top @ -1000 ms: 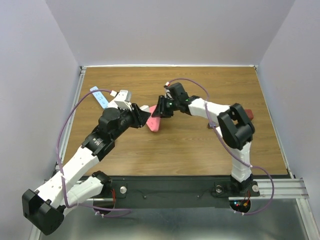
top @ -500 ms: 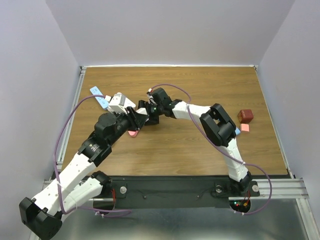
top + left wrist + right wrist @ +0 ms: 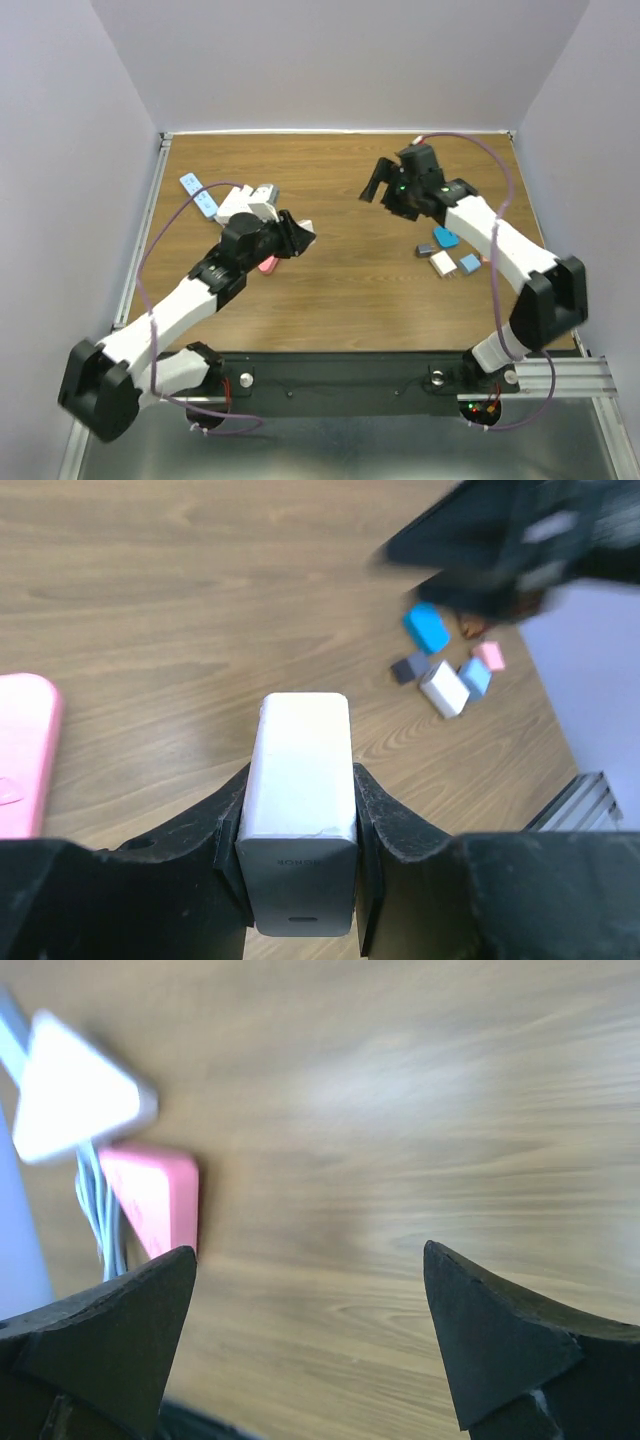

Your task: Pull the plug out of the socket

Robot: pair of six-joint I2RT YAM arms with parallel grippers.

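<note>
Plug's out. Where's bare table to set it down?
Bare table in the middle, between the left gripper holding the plug and the small blocks at right, and along the far edge. Crowded: beside the pink socket at left, and around the blocks. The right gripper, open, hangs over far-centre.

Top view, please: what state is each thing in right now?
left gripper, shut on the white plug
white plug, held above the table, apart from the pink socket
pink socket, lying on the table
right gripper, open, empty
small adapters, loose on the table
</note>
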